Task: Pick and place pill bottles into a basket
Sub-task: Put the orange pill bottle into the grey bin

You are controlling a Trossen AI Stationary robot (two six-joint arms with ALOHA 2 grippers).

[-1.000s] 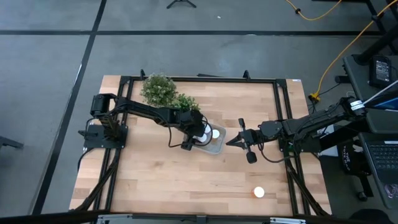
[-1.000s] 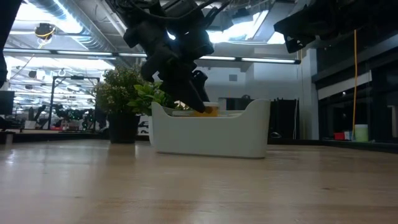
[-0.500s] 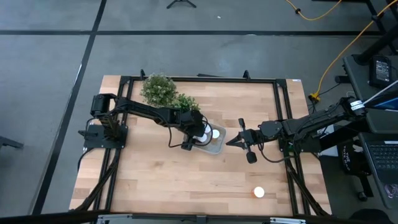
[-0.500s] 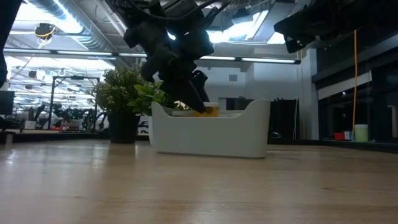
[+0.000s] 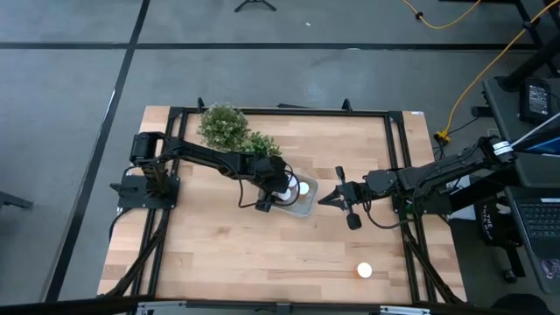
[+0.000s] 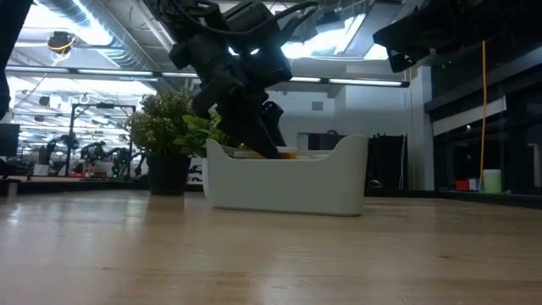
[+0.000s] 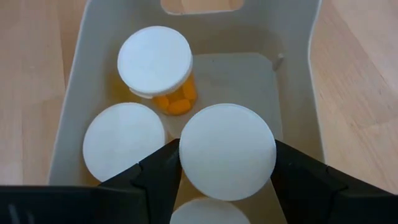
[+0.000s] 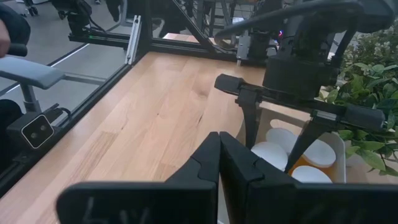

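Looking straight down from the high view, the left gripper [image 5: 282, 189] is seen lowered into the basket [image 5: 303, 208] near the middle of the worktop [image 5: 219, 254]. White caps of pill bottles [image 5: 303, 187] are seen inside the basket beside it. 1 more bottle [image 5: 364, 271] stands alone near the front right part of the worktop, well apart from the basket. The right gripper [image 5: 322, 199] is held just beside the basket's right side, its jaws pressed together on nothing. 2 potted plants [image 5: 222, 124] are placed behind and to the left of the basket.

In the low view, the left gripper [image 6: 262, 140] is seen reaching down over the basket's [image 6: 288, 182] rim, and a strip of orange is glimpsed just above the rim. The plants [image 6: 165, 127] are seen behind and to the left of the basket.

In the left wrist view, a capped bottle [image 7: 227, 152] sits between the jaws, which flank its cap on both sides; whether they press on it cannot be told. 2 other bottles [image 7: 155, 62] are seen upright on the basket's [image 7: 297, 68] floor, 1 showing orange below its cap, and part of a 4th cap is seen below.

In the right wrist view, the right gripper's [image 8: 220, 152] closed jaws point toward the left gripper [image 8: 283, 140], which is spread over the white caps [image 8: 281, 138] in the basket [image 8: 339, 163], with plant leaves [image 8: 367, 93] beside it.
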